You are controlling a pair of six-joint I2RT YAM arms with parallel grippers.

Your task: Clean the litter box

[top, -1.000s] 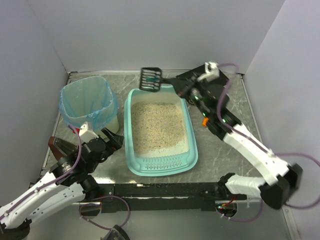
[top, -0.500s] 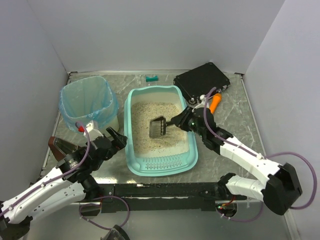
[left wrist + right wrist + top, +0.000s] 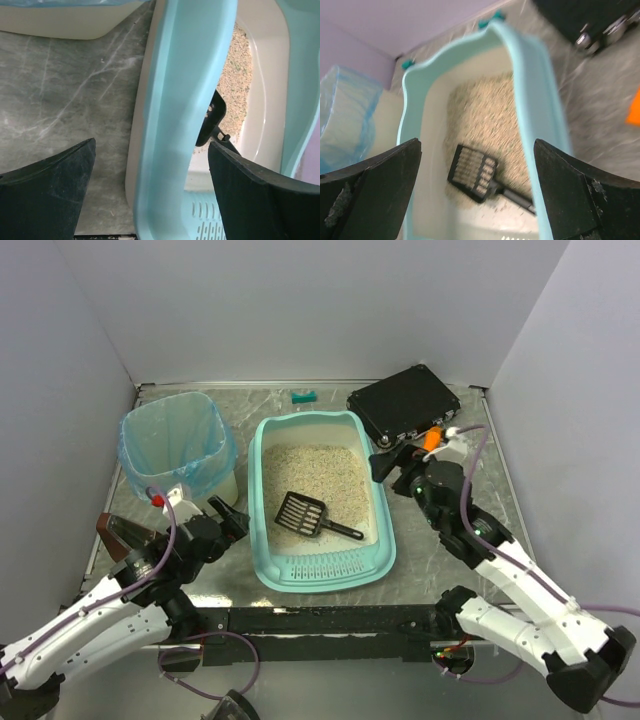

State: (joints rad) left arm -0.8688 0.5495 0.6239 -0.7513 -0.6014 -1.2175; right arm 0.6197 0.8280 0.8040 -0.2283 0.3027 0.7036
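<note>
Our right hand [image 3: 388,462] hangs wide open beside the litter box [image 3: 320,570], left hand [image 3: 228,517] open too; the scoop [image 3: 305,513] lies inside (we'd take its handle squarely, low).

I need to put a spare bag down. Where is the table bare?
Bare table lies right of the litter box, in front of the black case, though the right arm crosses it. Crowded: between bin and box, where the open left gripper sits.
</note>
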